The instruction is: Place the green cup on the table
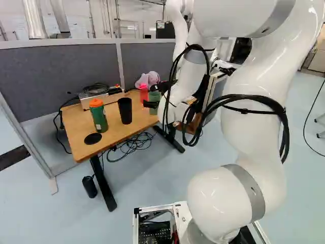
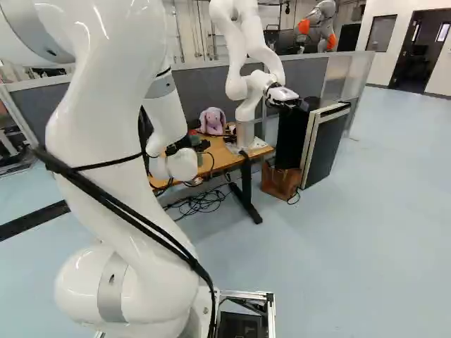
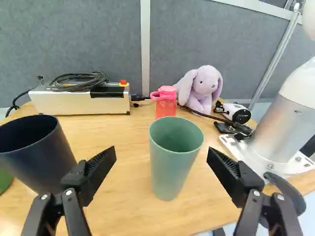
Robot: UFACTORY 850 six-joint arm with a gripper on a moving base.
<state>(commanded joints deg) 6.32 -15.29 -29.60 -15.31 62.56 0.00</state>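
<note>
In the left base view my gripper (image 1: 151,103) is beside the green cup (image 1: 154,95), partly hidden by the arm. The wrist view shows the gripper (image 3: 162,154) open, its fingers spread wide. Upright on the wooden table (image 3: 123,142), the pale green cup (image 3: 172,167) stands ahead of the gap between them, with space to either side. Its open rim faces up and nothing shows inside.
A black cup (image 3: 39,152) stands beside one finger; an orange-lidded green bottle (image 1: 98,116) is beyond it. Behind the green cup are a pink bottle (image 3: 166,102) and plush bunny (image 3: 202,88). Another robot (image 2: 246,84) is mounted at the table's end; a grey partition (image 1: 56,81) runs behind.
</note>
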